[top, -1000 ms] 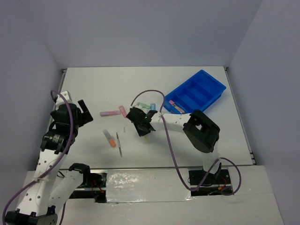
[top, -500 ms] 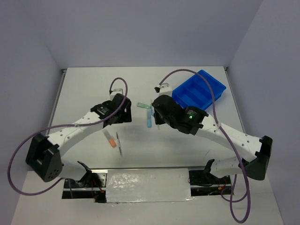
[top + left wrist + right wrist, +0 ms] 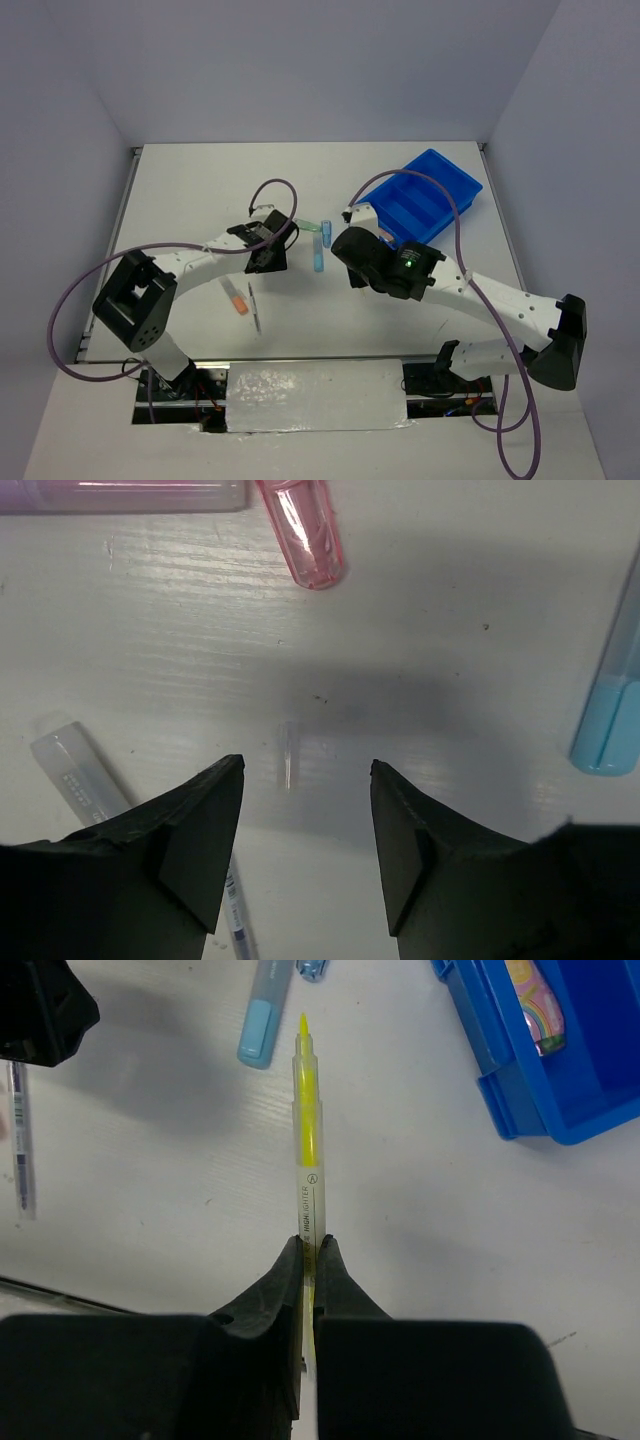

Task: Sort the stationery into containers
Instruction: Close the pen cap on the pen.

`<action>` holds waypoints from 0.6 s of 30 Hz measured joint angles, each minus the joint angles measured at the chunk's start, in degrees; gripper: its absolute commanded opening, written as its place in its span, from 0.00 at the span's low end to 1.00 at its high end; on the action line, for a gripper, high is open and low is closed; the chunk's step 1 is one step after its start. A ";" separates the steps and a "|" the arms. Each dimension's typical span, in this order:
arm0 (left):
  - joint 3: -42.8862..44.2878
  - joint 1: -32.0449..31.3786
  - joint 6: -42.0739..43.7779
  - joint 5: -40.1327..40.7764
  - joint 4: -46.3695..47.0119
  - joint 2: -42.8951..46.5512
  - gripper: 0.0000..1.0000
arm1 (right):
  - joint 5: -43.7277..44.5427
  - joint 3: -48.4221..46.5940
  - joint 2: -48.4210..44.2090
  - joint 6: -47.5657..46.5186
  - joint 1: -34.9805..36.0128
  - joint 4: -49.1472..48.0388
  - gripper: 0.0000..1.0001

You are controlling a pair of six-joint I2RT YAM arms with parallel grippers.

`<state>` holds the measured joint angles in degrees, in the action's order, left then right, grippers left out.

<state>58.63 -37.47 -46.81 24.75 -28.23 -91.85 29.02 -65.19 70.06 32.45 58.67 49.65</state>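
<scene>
My right gripper [image 3: 310, 1245] is shut on a yellow highlighter [image 3: 308, 1140], held above the table with its tip pointing away; in the top view this gripper [image 3: 352, 240] is just in front of the left part of the blue tray [image 3: 425, 195]. The tray's near corner [image 3: 520, 1100] shows in the right wrist view. My left gripper [image 3: 305, 770] is open and empty, low over the table, with a small clear cap [image 3: 287, 755] between its fingers. Around it lie a pink pen [image 3: 305, 530], a lilac pen [image 3: 120, 495], a grey pen [image 3: 80, 770] and a light blue pen [image 3: 610, 710].
In the top view a light blue pen [image 3: 318, 255] and a green pen [image 3: 305, 225] lie between the arms. An orange pen [image 3: 237, 300] and a thin grey pen [image 3: 255, 310] lie nearer the front. A pink patterned item [image 3: 530, 1000] lies in the tray.
The left arm has reached from the left edge to the table's middle, over the pink pens. The right arm has swung out and its gripper has shifted slightly towards the tray.
</scene>
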 measured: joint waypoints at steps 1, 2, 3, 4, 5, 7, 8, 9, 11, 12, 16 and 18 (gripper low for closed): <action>-0.02 -0.02 -0.11 -0.02 0.20 -0.68 0.62 | -0.13 0.04 -0.07 -0.02 0.00 -0.07 0.00; -0.07 0.00 -0.15 -0.02 0.33 -1.16 0.59 | -0.31 0.09 -0.07 -0.04 0.02 -0.22 0.00; -0.24 0.00 -0.15 -0.02 0.50 -1.57 0.57 | -0.50 0.17 -0.07 -0.11 0.04 -0.39 0.00; -0.48 0.00 -0.20 -0.04 0.74 -1.84 0.57 | -0.72 0.31 -0.07 -0.11 0.07 -0.57 0.00; -0.87 -0.02 -0.20 -0.11 1.01 -1.92 0.56 | -0.96 0.46 -0.07 -0.13 0.07 -0.59 0.00; -1.60 -0.02 -0.26 -0.33 1.29 -1.97 0.55 | -1.33 0.72 -0.09 -0.15 0.07 -0.70 0.00; -1.95 0.00 -0.33 -0.39 1.40 -2.03 0.53 | -1.49 0.74 -0.09 -0.15 0.09 -0.70 0.00; -2.29 -0.02 -0.42 -0.46 1.55 -2.12 0.52 | -1.57 0.74 -0.07 -0.15 0.13 -0.74 0.00; -3.04 -0.02 -0.61 -0.55 1.73 -2.25 0.52 | -1.64 0.74 -0.09 -0.15 0.39 -0.72 0.00; -3.45 0.00 -0.83 -0.61 1.77 -2.25 0.49 | -1.68 0.74 -0.07 -0.15 0.57 -0.72 0.00; -5.20 -0.02 -1.40 -1.09 2.60 -2.27 0.46 | -1.81 0.74 -0.02 -0.24 1.20 -0.72 0.00; -5.60 -0.02 -1.42 -1.14 3.10 -2.29 0.45 | -1.81 0.68 0.20 -0.33 1.53 -0.72 0.00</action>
<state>53.04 -37.50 -48.23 23.62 -25.12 -94.15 27.20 -64.51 70.26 32.12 60.20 48.93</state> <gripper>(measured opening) 0.461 0.034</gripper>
